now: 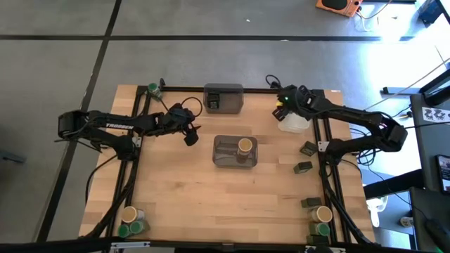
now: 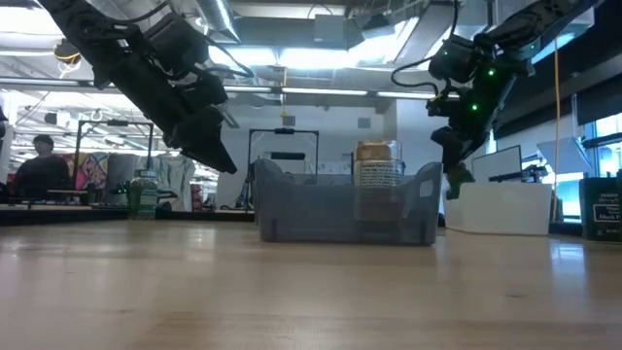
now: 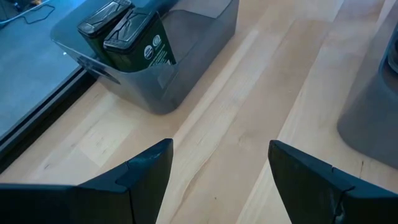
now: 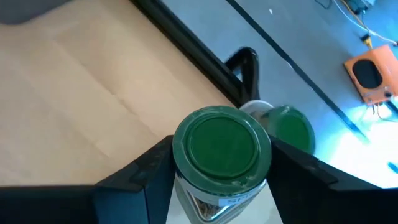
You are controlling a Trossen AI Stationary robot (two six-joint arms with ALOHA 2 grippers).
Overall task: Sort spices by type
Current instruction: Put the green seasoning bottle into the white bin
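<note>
My right gripper hangs over the white tray at the table's far right and is shut on a green-lidded jar. A second green lid shows just beyond it. My left gripper is open and raised above the table, between two grey bins. The far bin holds two dark tins. The centre bin holds a tan-lidded jar, which stands upright in it. My right gripper pinches the green-lidded jar between its two fingers, one on each side of the jar's upper part. It comes from above, pointing down. The jar hangs upright, lid toward the wrist camera, lifted clear above the white tray.
Loose dark tins lie along the right side. Jars stand at the near left corner and the near right corner. One green-lidded jar is at the far left corner. Bare wood lies near the centre bin.
</note>
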